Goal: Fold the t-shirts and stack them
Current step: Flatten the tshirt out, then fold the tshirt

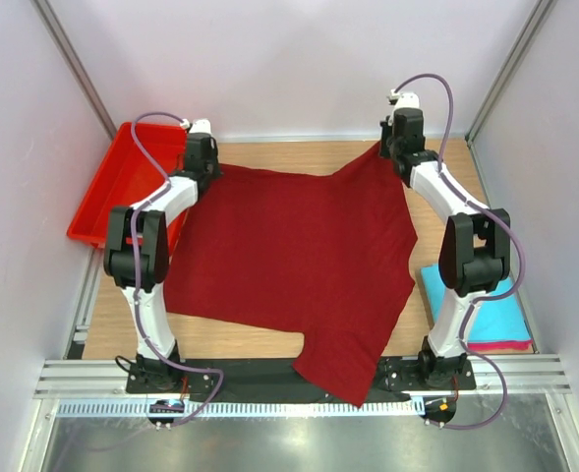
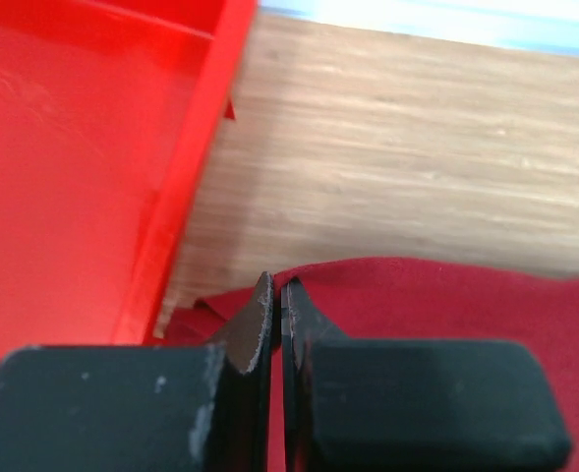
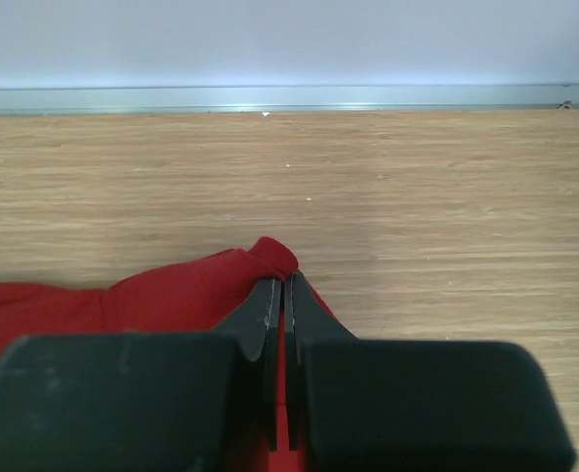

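Closest to the left wrist lens: left gripper (image 2: 278, 293), jaws pressed together with only a hairline slit, nipping the maroon shirt (image 1: 299, 256) at its far left edge, just beside one wall of the tray (image 1: 122, 182). Likewise close to the right wrist lens: right gripper (image 3: 282, 287), jaws narrow and clamped on a small bunched peak of the same cloth at its far right corner, with bare table (image 1: 269, 152) beyond. From above: maroon shirt opened out and lying mostly flat across the middle of the table, between both arms, drawn out between the two pinched far corners; one flap of it trailing over the near edge onto the black base strip, between the arm bases. At the right side, near the right arm's base and partly hidden behind that arm: turquoise shirt (image 1: 493, 313), folded flat, resting on a pink shirt (image 1: 510, 345), only a thin edge of the pink showing. Tray at the far left of the table, well apart from the folded pair.
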Controlling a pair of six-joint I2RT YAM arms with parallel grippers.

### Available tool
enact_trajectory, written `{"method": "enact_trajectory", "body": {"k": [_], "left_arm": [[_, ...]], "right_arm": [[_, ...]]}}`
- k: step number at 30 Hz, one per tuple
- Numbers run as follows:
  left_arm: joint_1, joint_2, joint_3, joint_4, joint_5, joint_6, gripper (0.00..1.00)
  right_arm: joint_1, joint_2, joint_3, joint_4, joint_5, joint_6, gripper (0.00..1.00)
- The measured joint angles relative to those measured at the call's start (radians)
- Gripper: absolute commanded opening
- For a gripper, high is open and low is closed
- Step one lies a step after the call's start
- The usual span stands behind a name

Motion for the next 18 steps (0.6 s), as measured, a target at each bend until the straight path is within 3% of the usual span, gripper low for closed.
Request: {"method": "enact_trajectory", "body": {"k": [9, 14, 18], "left_arm": [[0.021, 0.034, 0.056, -0.022, -0.034, 0.004, 0.00], [0.020, 0.066, 0.097, -0.068, -0.090, 0.032, 0.00], [0.020, 0.080, 0.124, -0.106, -0.134, 0.064, 0.00]], "right_arm": [[-0.037, 0.008, 0.051, -0.066, -0.032, 0.006, 0.01], [-0.035, -0.002, 0.110, -0.187, -0.069, 0.081, 0.01], [-0.013, -0.081, 0.055, -0.293, -0.097, 0.145, 0.01]]}}
